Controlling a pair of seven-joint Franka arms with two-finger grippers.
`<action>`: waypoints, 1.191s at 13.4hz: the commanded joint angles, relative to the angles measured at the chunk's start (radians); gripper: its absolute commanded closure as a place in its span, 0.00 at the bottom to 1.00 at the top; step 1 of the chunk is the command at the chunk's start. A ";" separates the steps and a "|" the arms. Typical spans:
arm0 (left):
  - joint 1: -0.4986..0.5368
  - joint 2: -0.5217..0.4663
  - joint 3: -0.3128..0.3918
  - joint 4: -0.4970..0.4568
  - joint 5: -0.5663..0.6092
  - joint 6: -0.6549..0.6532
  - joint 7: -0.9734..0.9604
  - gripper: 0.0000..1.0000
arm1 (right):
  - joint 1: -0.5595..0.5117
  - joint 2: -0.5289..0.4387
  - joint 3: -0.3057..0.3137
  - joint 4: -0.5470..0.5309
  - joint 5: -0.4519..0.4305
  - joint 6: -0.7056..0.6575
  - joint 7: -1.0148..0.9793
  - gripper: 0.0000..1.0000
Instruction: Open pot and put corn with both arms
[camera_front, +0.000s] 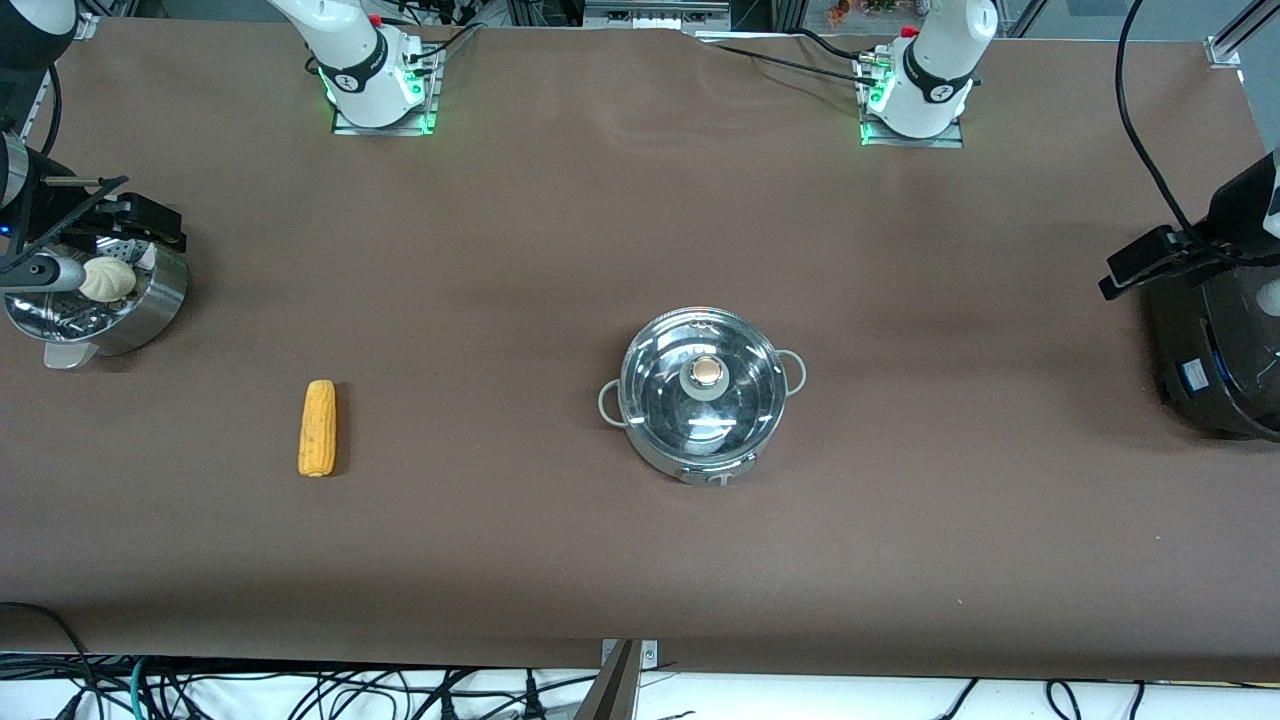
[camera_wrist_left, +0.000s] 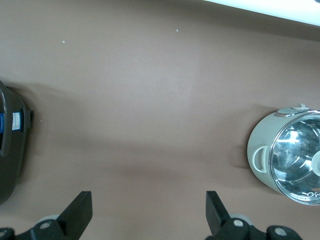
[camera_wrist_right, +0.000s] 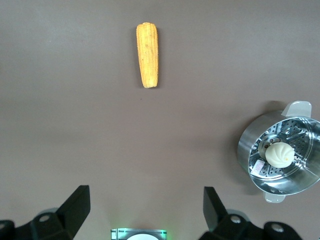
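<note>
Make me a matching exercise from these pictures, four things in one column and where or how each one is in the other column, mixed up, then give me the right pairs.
Things:
1. corn
2. glass lid
3. bun
4. rice cooker

Places or states:
A. in the steamer basket
B. closed on the pot, mid-table
C. at the left arm's end of the table
D. bare on the brown table, between basket and pot, nearer the front camera than the basket

Pairs: 1-D, 2-B, 3-A, 4-C

A yellow corn (camera_front: 318, 428) and a shiny silver pot (camera_front: 702, 393) with copper-coloured knob (camera_front: 707, 372) lie on the brown desk (camera_front: 560, 230).
</note>
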 joint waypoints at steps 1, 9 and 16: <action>0.006 -0.003 -0.008 0.009 0.024 -0.008 0.007 0.00 | -0.006 0.010 0.001 0.023 0.013 -0.004 0.005 0.00; 0.007 0.000 -0.001 -0.004 0.027 -0.051 0.168 0.00 | -0.009 0.010 0.001 0.023 0.012 0.008 0.005 0.00; 0.007 0.000 -0.002 -0.003 0.027 -0.097 0.171 0.00 | -0.009 0.010 -0.002 0.023 0.012 0.008 0.005 0.00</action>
